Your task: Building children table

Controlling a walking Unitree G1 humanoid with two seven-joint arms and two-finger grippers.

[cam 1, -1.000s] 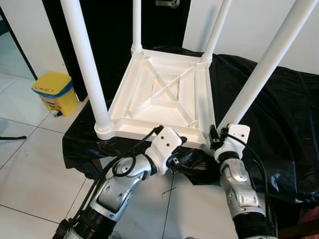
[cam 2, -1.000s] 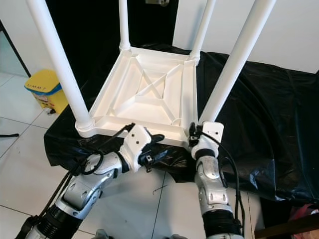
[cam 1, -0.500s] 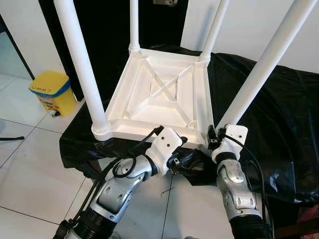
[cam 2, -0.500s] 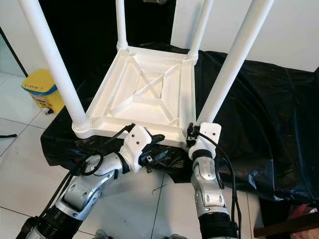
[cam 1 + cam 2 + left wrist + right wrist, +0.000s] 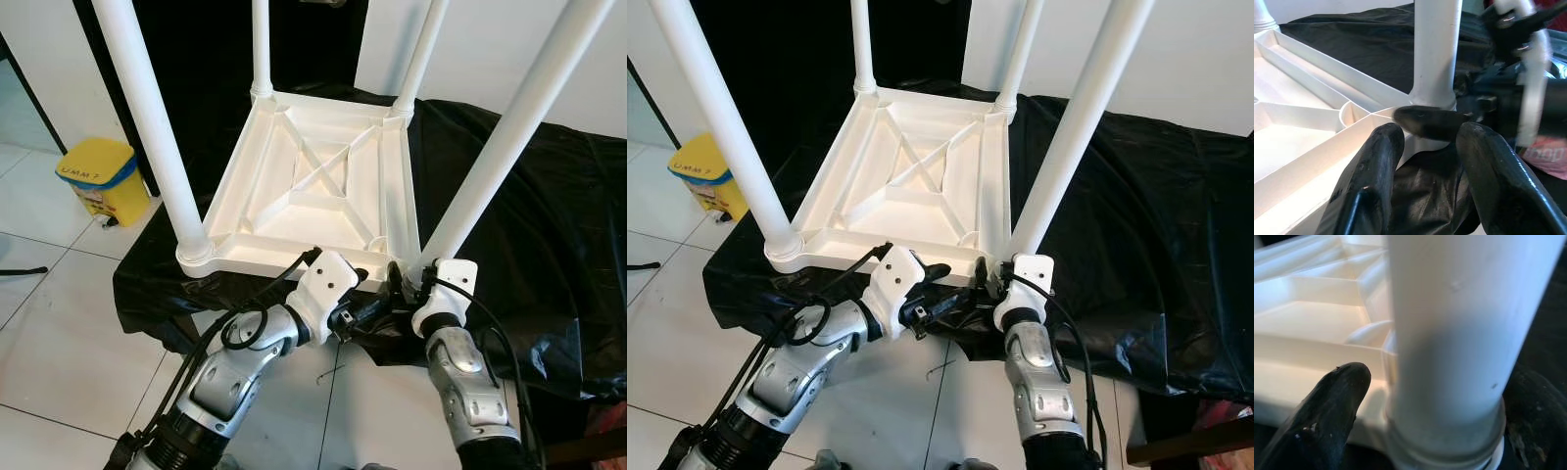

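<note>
A white plastic children's table [image 5: 313, 186] lies upside down on a black sheet [image 5: 549, 225], its legs pointing up. My right gripper [image 5: 405, 281] is at the base of the front right leg [image 5: 500, 147]. In the right wrist view the leg [image 5: 1449, 333] stands between the two black fingers [image 5: 1327, 416], but the gripper is not shut on it. My left gripper [image 5: 370, 306] hovers just below the table's front rim, close beside the right one. Its fingers [image 5: 1376, 161] are open with nothing between them, pointing at that same corner.
The front left leg [image 5: 152, 117] rises tall on my left. A yellow bin [image 5: 96, 178] stands on the white tiled floor [image 5: 59, 333] to the left. The black sheet hangs over the platform's front edge. A white wall and a dark doorway lie behind.
My right gripper has sunk slightly and moved in lower on the leg base, nearer the left gripper. The view has shifted a little. The left arm has held still.
</note>
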